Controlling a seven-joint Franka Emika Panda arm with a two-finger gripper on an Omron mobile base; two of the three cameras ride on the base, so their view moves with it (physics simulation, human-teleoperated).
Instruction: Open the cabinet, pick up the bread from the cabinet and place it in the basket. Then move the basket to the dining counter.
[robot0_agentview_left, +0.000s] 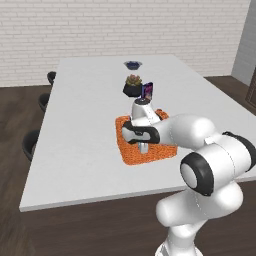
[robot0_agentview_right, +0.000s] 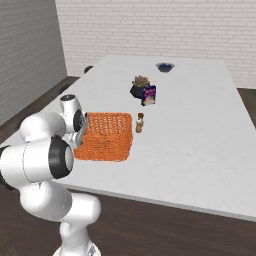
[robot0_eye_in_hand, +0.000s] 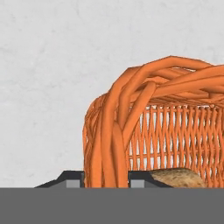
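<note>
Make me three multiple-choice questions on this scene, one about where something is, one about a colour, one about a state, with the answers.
1. Where does the basket sit?
A. on the white counter
B. on a stool
C. on the floor

2. What colour is the basket?
A. blue
B. orange
C. green

3. What is the gripper doing?
A. hanging open above the plant
B. holding the bowl
C. open around the basket's rim

Answers: 1 A, it rests on the counter top; 2 B, its weave is orange; 3 C, the hand view has the fingertips on either side of the rim strands, with the bread inside.
</note>
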